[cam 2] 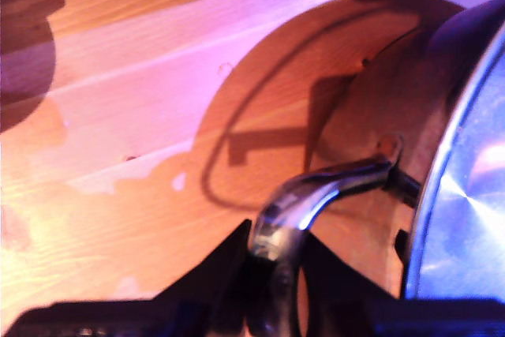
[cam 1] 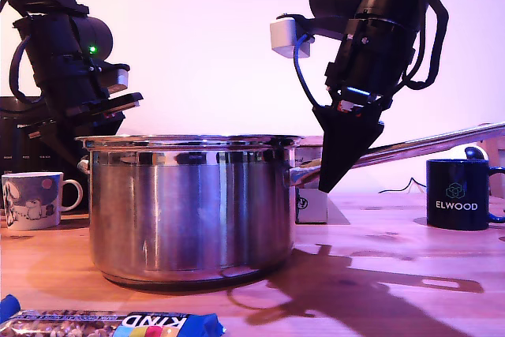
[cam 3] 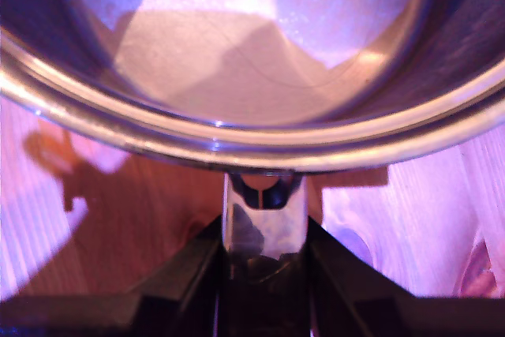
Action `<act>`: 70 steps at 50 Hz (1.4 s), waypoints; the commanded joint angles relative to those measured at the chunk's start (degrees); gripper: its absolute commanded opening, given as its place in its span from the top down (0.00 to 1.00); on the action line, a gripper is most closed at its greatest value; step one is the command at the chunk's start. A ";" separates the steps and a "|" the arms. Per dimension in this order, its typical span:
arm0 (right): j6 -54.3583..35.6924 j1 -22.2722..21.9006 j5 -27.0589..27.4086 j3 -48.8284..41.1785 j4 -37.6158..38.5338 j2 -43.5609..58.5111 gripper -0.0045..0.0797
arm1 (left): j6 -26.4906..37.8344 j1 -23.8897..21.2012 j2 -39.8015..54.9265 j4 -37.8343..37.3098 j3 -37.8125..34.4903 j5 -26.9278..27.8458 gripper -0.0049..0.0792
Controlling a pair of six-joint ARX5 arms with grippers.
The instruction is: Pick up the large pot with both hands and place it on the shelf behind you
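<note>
The large pot [cam 1: 189, 211], shiny steel with a rolled rim, stands on the wooden tabletop [cam 1: 394, 258] in the middle of the exterior view. Its long straight handle [cam 1: 426, 144] runs toward the exterior view's right. My second gripper [cam 1: 328, 181] points down and is shut on that handle close to the pot wall; the second wrist view shows the flat handle [cam 3: 264, 219] clamped between the jaws, below the rim [cam 3: 237, 144]. My first gripper [cam 2: 274, 256] is shut on the small loop handle [cam 2: 316, 191] on the pot's opposite side. The shelf is out of view.
A white picture mug [cam 1: 31, 200] stands at the exterior view's left, in front of a black cooker [cam 1: 16, 136]. A dark blue ELWOOD mug [cam 1: 458, 195] stands at its right. A KIND snack bar [cam 1: 118, 323] lies at the front edge. A small white box [cam 1: 312, 207] sits behind the pot.
</note>
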 commanded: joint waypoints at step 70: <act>-0.15 -0.09 2.08 26.97 -20.87 0.13 0.96 | 1.60 -1.99 1.40 -23.47 20.41 -1.84 0.97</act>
